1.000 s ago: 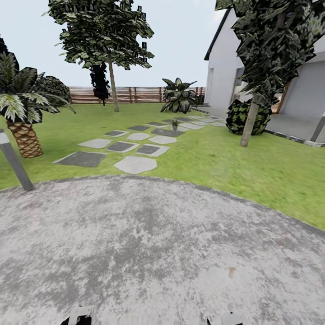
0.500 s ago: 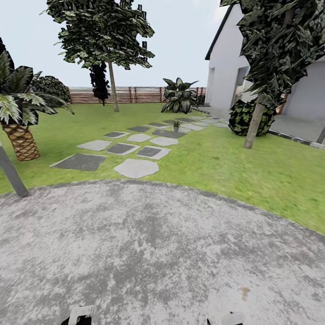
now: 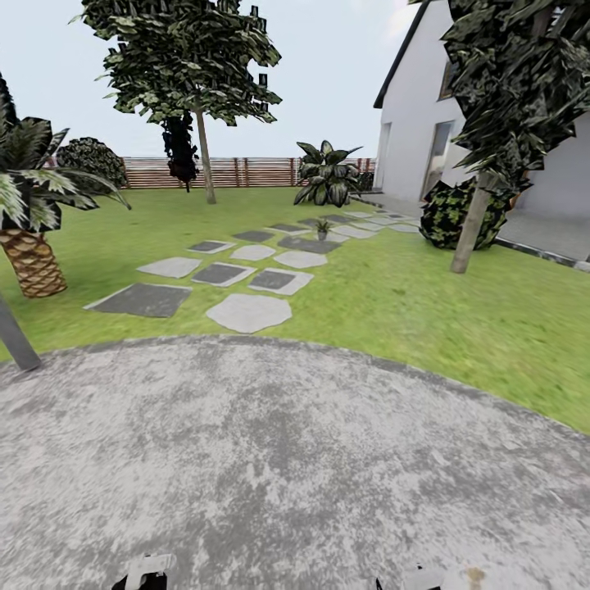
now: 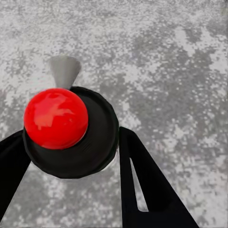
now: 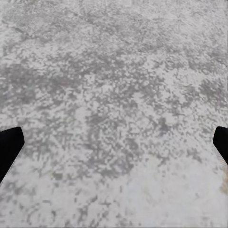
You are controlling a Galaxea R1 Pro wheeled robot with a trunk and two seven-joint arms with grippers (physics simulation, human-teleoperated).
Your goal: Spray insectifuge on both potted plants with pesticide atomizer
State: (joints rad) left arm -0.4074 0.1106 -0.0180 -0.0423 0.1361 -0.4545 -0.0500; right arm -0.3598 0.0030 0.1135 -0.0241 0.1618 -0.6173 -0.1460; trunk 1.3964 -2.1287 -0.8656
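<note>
Spreading beyond the grey paving (image 3: 287, 459), the garden lawn (image 3: 393, 287) carries nearly twenty stepping stones (image 3: 248, 312); one potted plant (image 3: 323, 229) stands among them. The left hand (image 4: 71, 156) clamps the atomizer (image 4: 71, 130); the right hand's (image 5: 114, 147) fingers (image 5: 8, 145) are spread wide.

Camera view shifted forward.

Rough speckled paving (image 3: 279, 459) (glossy red cap (image 4: 56, 118))
</note>
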